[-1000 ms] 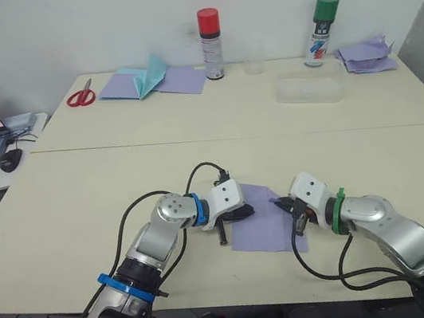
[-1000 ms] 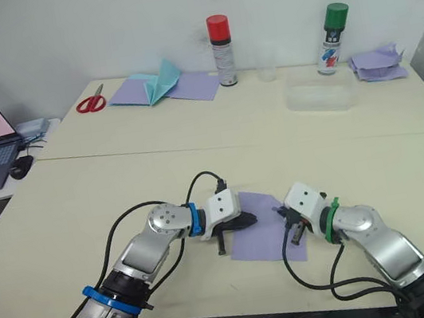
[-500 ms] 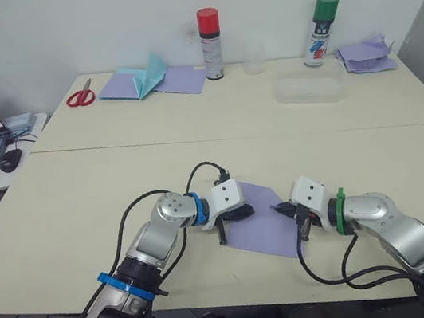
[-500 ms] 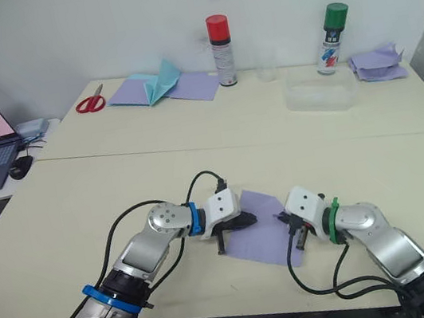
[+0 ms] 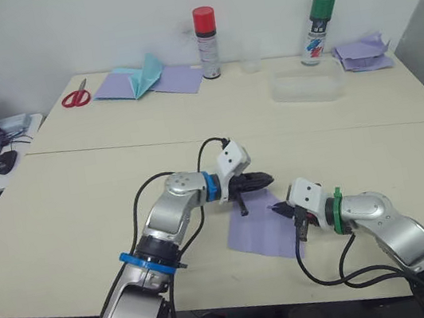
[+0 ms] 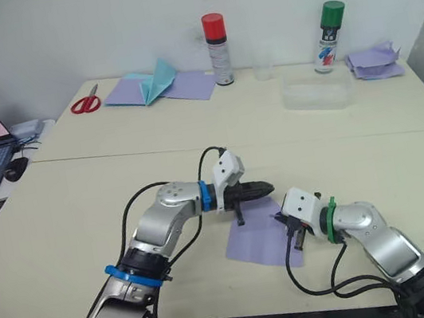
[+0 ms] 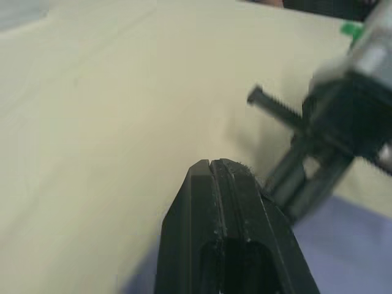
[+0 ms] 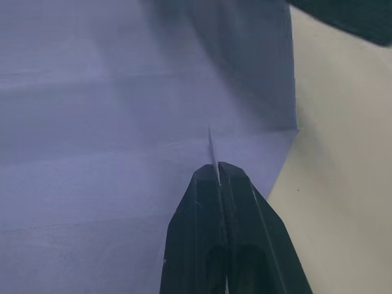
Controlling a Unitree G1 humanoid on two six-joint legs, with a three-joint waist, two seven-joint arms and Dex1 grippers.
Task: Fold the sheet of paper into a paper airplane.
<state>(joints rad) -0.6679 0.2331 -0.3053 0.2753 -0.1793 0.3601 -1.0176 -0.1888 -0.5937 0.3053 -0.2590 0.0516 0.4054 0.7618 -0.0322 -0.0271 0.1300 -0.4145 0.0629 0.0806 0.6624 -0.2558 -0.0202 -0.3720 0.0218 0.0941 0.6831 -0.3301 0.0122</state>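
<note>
1. The sheet of paper [image 5: 263, 227] is lying flat on the counter [image 5: 82, 204], near its front edge, between the two arms.
2. The right gripper [image 8: 218, 168] is pinching a raised sliver of the sheet's right edge, fingers clenched on it.
3. The left gripper [image 7: 211, 164] is hovering clenched and empty just above the far corner.
4. The sheet is looking light, limp and tear-prone (best taken at edges or corners).

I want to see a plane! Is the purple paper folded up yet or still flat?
Mostly flat. The sheet of paper lies spread on the table, no wings or point; the right gripper pinches one edge.
</note>
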